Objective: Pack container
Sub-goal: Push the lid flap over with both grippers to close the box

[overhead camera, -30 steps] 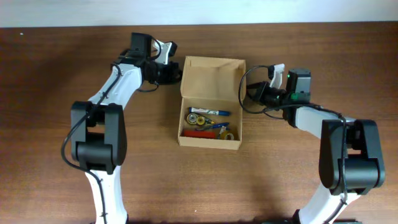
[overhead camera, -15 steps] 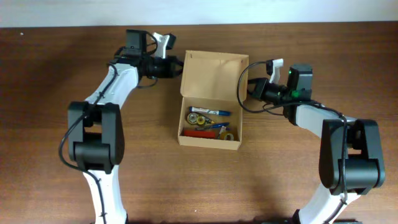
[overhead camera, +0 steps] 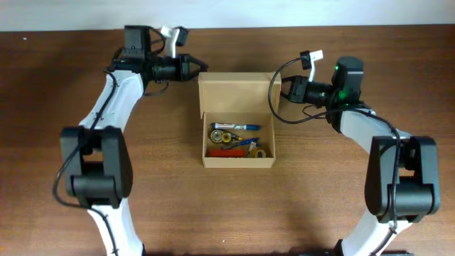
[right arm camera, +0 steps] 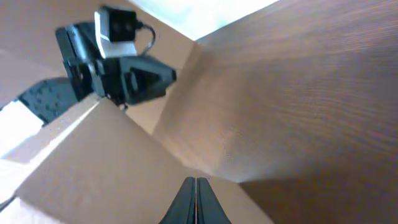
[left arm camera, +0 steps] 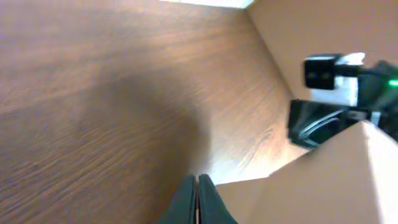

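Note:
The container [overhead camera: 238,163] is a tan cardboard box in the middle of the table, open, with its flap lid [overhead camera: 234,96] tilted up at the back. Inside lie a blue pen [overhead camera: 242,127], a red item [overhead camera: 227,151] and a tape roll [overhead camera: 261,152]. My left gripper [overhead camera: 203,69] is shut, with its tips at the lid's back left corner. My right gripper [overhead camera: 276,90] is shut at the lid's right edge. In the left wrist view the shut fingers [left arm camera: 198,186] rest beside the cardboard [left arm camera: 323,180]. In the right wrist view the shut fingers [right arm camera: 195,186] lie against the cardboard [right arm camera: 93,168].
The brown wooden table [overhead camera: 320,199] surrounds the box, with a pale wall strip [overhead camera: 284,13] along its back edge. Each wrist view shows the other arm's gripper across the lid: the right one [left arm camera: 329,93] and the left one [right arm camera: 118,68].
The lid has swung further up at the back of the box. Both grippers have moved up and back behind its corners, the left arm reaching further left and back.

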Robot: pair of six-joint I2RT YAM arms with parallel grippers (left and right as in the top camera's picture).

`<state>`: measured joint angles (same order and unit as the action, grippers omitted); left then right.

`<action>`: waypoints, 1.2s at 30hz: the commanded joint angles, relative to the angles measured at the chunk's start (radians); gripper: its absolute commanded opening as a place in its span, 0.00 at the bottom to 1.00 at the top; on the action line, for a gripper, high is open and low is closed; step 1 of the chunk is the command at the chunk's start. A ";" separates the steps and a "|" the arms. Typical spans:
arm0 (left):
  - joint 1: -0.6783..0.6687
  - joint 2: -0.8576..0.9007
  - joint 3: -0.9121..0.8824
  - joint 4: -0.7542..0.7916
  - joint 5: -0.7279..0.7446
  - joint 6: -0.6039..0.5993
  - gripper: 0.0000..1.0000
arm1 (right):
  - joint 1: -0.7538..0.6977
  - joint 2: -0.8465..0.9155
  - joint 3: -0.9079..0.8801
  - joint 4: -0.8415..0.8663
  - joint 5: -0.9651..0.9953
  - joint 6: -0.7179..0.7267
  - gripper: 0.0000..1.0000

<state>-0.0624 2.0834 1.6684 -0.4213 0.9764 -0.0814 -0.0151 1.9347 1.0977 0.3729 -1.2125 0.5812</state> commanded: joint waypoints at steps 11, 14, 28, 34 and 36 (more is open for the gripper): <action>-0.003 -0.124 0.015 -0.343 -0.061 0.306 0.02 | 0.001 -0.032 0.018 -0.187 -0.145 0.000 0.04; -0.003 -0.124 0.015 -0.379 -0.060 0.335 0.02 | 0.001 -0.033 0.019 -0.182 -0.146 0.000 0.04; -0.016 -0.194 0.015 -0.426 -0.070 0.398 0.02 | 0.002 -0.149 0.019 -0.216 -0.164 0.003 0.04; -0.016 -0.246 0.015 -0.507 -0.157 0.439 0.02 | 0.004 -0.173 0.019 -0.311 -0.164 0.000 0.04; -0.016 -0.256 0.015 -0.537 -0.187 0.440 0.02 | 0.007 -0.173 0.019 -0.373 -0.143 -0.005 0.04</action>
<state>-0.0765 1.8622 1.6737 -0.9352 0.8471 0.3199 -0.0158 1.7794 1.1053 0.0223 -1.3521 0.5896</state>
